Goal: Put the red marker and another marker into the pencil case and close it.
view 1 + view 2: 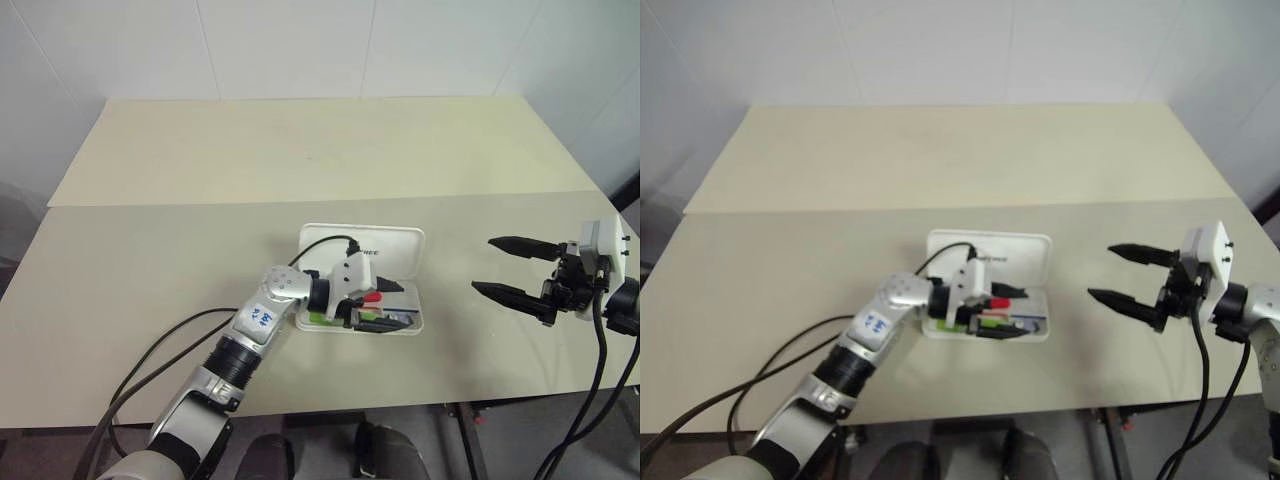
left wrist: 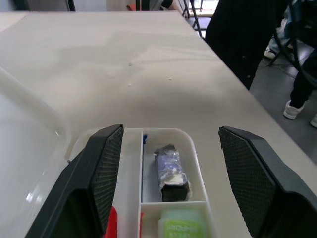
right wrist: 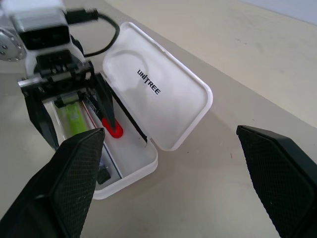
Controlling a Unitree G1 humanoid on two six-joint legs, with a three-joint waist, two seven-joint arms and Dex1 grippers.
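Observation:
The white pencil case (image 1: 392, 246) lies open near the table's front middle, its lid (image 3: 163, 104) with the "UNITREE" lettering flat on the far side. My left gripper (image 1: 385, 305) hovers just over the tray, open, its fingers (image 2: 106, 163) wide apart with nothing between them. The red marker (image 3: 113, 130) lies in the tray under the gripper, only its red end (image 1: 372, 297) showing. A lime-green marker (image 3: 73, 116) lies in the tray beside it, mostly hidden by the hand. My right gripper (image 1: 484, 264) hangs open to the right of the case, clear of it.
A small grey blue-tipped piece (image 2: 171, 171) sits in the tray's end compartment. The table's front edge (image 1: 330, 410) runs close behind the left arm. A black cable (image 1: 160, 350) trails across the table. A person's dark trousers (image 2: 242, 39) stand beyond the table's side.

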